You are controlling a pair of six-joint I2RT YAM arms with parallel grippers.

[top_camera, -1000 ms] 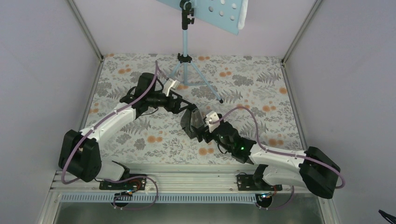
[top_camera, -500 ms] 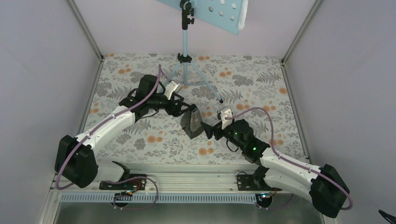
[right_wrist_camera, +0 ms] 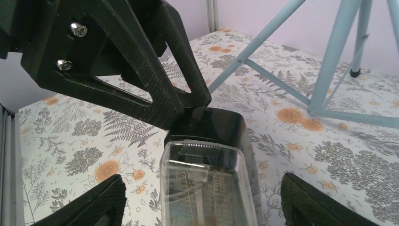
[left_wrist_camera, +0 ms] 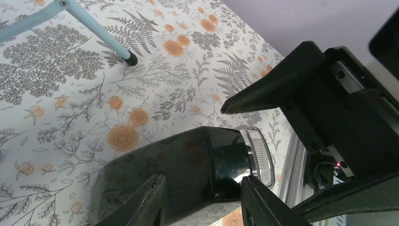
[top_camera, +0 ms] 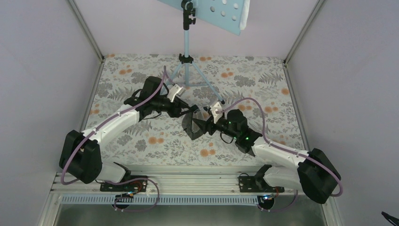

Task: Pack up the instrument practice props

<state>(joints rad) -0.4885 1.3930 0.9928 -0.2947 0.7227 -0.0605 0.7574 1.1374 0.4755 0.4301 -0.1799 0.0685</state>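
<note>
The small black wedge-shaped box with a clear front cover stands mid-table on the floral cloth. My left gripper reaches it from the back left. In the left wrist view that gripper has its fingers closing on both sides of the box. My right gripper faces the box from the right. In the right wrist view it is open, its fingers wide of the cover on each side. The light blue tripod music stand stands behind, its hole-dotted tray at the top.
A tripod leg ends in a black foot just behind my right wrist; the legs rise close in the right wrist view. Pale walls with metal posts enclose three sides. An aluminium rail runs along the near edge.
My left gripper's jaws have narrowed onto the black box. The right arm has swung in from the front right to face the box's clear cover, its jaws narrowing somewhat.
</note>
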